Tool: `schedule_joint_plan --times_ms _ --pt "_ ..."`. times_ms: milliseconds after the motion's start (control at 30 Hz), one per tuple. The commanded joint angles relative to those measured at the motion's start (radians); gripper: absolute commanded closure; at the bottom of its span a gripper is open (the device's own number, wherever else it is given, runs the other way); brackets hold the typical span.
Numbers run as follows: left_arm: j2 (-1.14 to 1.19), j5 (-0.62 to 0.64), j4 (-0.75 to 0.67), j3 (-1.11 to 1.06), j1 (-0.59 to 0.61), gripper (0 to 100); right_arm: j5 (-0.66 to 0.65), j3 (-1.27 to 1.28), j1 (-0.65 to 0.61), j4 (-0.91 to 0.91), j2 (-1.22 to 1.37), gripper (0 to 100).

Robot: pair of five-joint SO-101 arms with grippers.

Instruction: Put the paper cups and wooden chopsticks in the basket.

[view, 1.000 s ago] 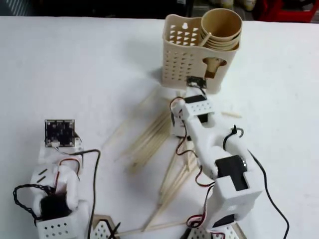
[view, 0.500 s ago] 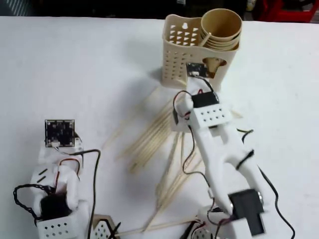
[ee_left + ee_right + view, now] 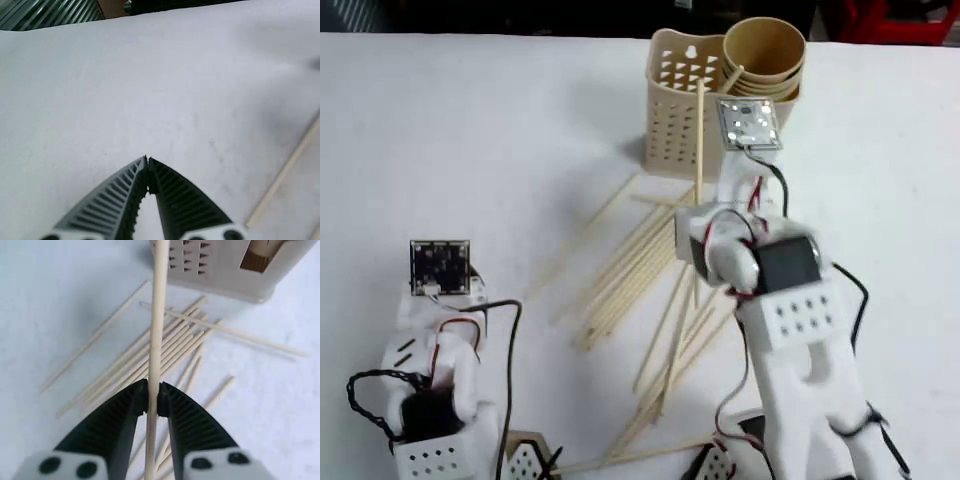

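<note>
- One long pale wooden chopstick [image 3: 159, 315] is pinched between the black ribbed jaws of the right gripper [image 3: 152, 390]. The stick points straight at the basket.
- From the high view, that same chopstick [image 3: 699, 150] runs up from the right arm, and its far end overlaps the holey front wall of the cream perforated plastic basket [image 3: 672, 120].
- The tan paper cups [image 3: 765, 50] are nested in a stack and sit inside the basket at its right end.
- Plenty of loose chopsticks [image 3: 625, 275] are scattered in a fan on the white table [image 3: 470, 130], just in front of the basket and between the two arms.
- The left gripper [image 3: 148, 161] has its jaws pressed together with nothing in them. It hangs over bare tabletop, well away from the basket, with one stray stick [image 3: 285, 172] lying off to the side.
</note>
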State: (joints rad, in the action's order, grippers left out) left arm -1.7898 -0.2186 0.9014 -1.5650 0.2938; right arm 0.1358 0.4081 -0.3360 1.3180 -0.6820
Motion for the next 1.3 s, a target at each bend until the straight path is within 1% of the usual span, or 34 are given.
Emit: schedule_joint_plan --times_ms 0,100,233,300,367,600,667,733,833,967,1100,1267 --pt "-0.018 0.009 -0.021 0.008 0.01 98 -0.014 -0.02 -0.038 -0.002 -0.113 98.1" --pt "-0.018 0.009 -0.021 0.008 0.01 98 -0.014 -0.02 -0.054 -0.076 -0.166 98.1" --pt "-0.018 0.009 -0.021 0.008 0.01 98 -0.015 -0.017 -0.05 -0.282 -0.188 98.1" --pt "-0.018 0.009 -0.021 0.008 0.01 98 -0.017 -0.002 -0.05 -0.414 -0.186 98.1" --pt "-0.018 0.009 -0.021 0.008 0.01 98 -0.046 0.037 -0.05 -0.567 -0.186 98.1" --pt "-0.018 0.009 -0.021 0.008 0.01 98 -0.17 0.258 -0.05 -1.182 -0.176 98.1" --pt "-0.018 0.009 -0.021 0.008 0.01 98 -0.195 0.281 -0.041 -1.311 -0.136 98.1" --pt "-0.018 0.009 -0.021 0.008 0.01 98 -0.189 0.276 -0.007 -1.402 -0.071 98.1" --pt "-0.018 0.009 -0.021 0.008 0.01 98 -0.18 0.229 0.038 -1.504 0.061 98.1" --pt "-0.018 0.009 -0.021 0.008 0.01 98 -0.146 0.103 0.09 -1.581 0.26 98.1" --pt "-0.018 0.009 -0.021 0.008 0.01 98 -0.147 -0.011 0.105 -1.598 0.437 98.1" --pt "-0.018 0.009 -0.021 0.008 0.01 98 -0.147 -0.089 0.116 -1.596 0.591 98.1"
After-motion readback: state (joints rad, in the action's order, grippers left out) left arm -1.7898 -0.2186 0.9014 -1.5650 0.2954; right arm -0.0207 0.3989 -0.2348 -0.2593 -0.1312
